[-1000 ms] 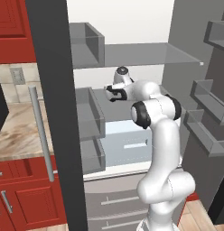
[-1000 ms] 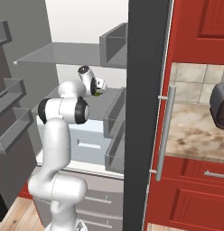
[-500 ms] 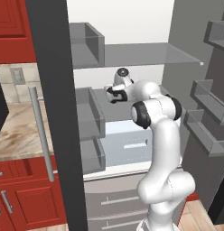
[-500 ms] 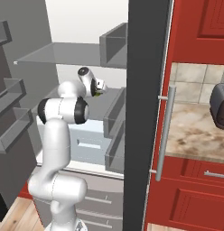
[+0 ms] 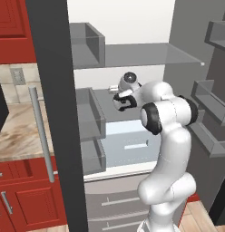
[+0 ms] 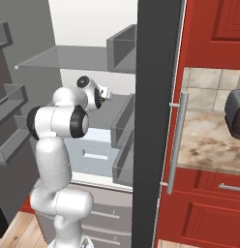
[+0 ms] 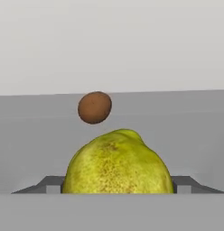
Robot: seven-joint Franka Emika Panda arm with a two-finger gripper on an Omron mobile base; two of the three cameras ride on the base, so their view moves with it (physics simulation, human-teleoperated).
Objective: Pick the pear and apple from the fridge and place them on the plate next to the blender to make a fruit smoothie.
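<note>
The fridge (image 5: pixel 51 68) stands open, and my arm reaches onto its middle shelf (image 5: pixel 103 97). In the hand view the yellow-green pear (image 7: pixel 117 164) sits close up between my gripper's (image 7: pixel 116 186) fingertips (image 7: pixel 51 185), which flank it on both sides, spread wide. A small reddish-brown round fruit, the apple (image 7: pixel 94 107), lies farther back on the same shelf. From the base views the gripper (image 5: pixel 118 100) (image 6: pixel 106 94) is over the shelf with a bit of the pear (image 6: pixel 108 95) at its tip. The plate and blender are out of view.
Grey door bins (image 5: pixel 89 118) hang on the open door's inner side, left of the hand. A glass shelf (image 5: pixel 146 54) runs above it and a pale drawer (image 5: pixel 128 145) below. A stone counter (image 6: pixel 214 140) with a dark appliance (image 6: pixel 235 114) lies right of the fridge.
The arm moves; the hand draws back with the pear between its fingers.
</note>
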